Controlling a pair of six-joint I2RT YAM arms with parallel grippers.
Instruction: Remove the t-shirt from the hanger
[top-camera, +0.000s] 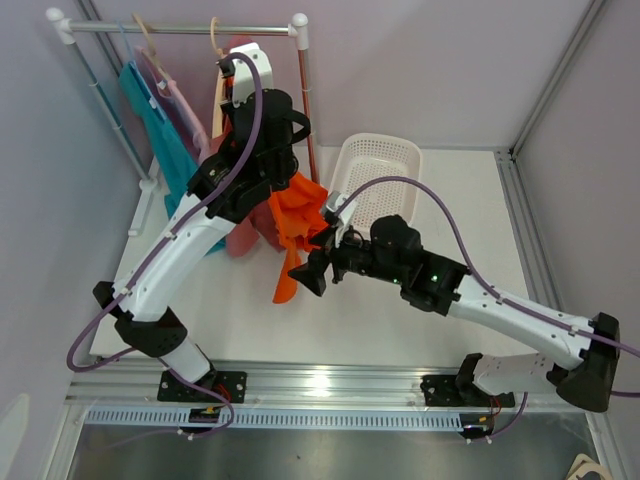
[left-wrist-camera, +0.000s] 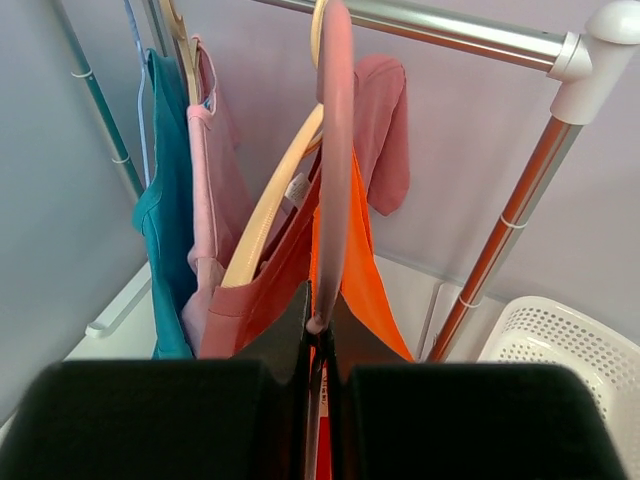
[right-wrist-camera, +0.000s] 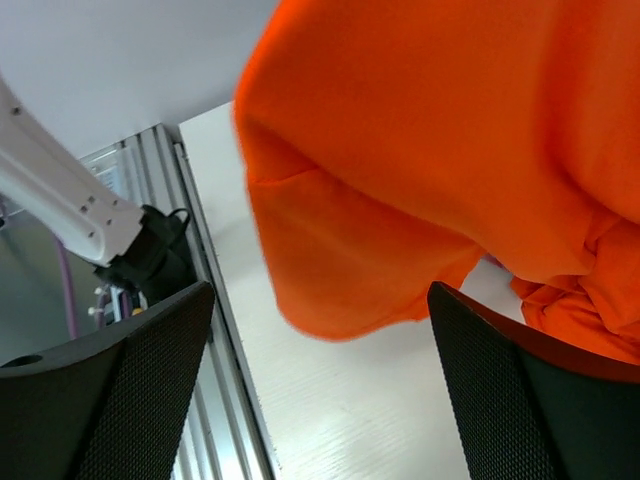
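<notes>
- The rack (top-camera: 185, 29) stands at the far left of the tabletop (top-camera: 460, 200). In the top view the left arm hides most of what hangs on it.
- The t-shirt (top-camera: 297, 215) is bright orange and crumpled. It hangs just right of the rack's other garments, between the left arm and the right claw (top-camera: 312, 268), and one flap droops to a point on the near side. Its upper part is hidden behind the left wrist. The right wrist view cuts it off at the top and right, showing a large loose fold and a crumpled bunch near the right finger.
- The hanger (left-wrist-camera: 335, 150) is pink and slants down from the rail, with orange cloth along its right side. Its hook is cut off by the frame.
- The left claw (left-wrist-camera: 320, 345) is pinched tight on the hanger's lower end.
- The right claw has its jaws spread wide just under the t-shirt's low edge. Whether it touches the cloth is unclear.
</notes>
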